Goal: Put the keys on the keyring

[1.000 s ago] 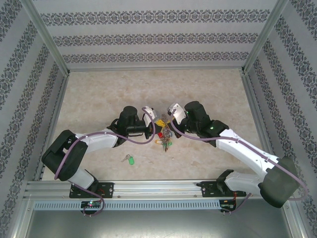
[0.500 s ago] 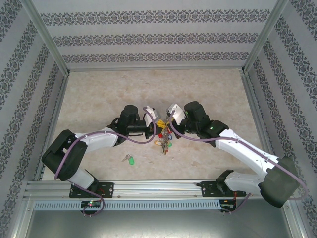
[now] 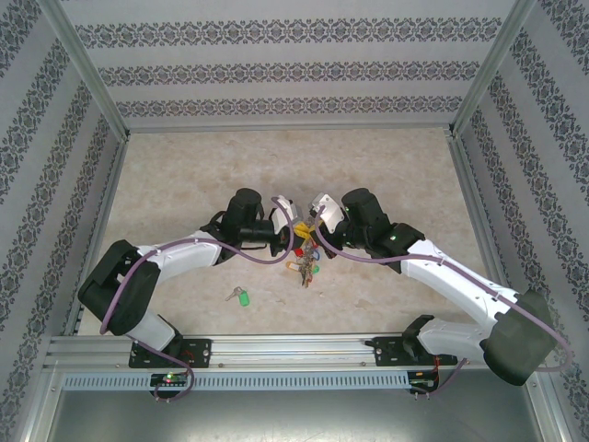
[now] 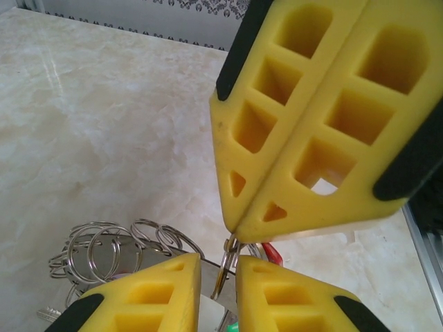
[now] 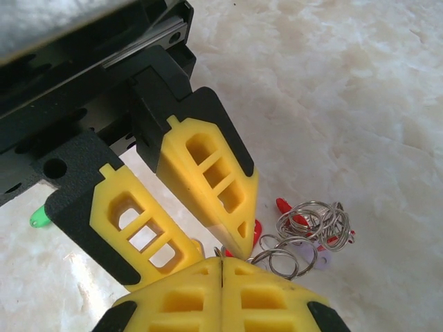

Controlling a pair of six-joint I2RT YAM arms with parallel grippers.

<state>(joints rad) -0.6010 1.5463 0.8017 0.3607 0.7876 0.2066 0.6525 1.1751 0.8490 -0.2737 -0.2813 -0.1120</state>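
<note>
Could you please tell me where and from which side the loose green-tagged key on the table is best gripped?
Probably by its tag: the green-tagged key lies flat on the table, apart from the keyring, so coming straight down from above, fingers across the tag, looks best. The thin metal part offers less to pinch.

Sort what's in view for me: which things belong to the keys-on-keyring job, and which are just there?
Job:
keyring, pinched by right gripper
left gripper, jaws slightly apart at the ring
green-tagged key, loose on table

Just there:
patterned walls
aluminium rail
</note>
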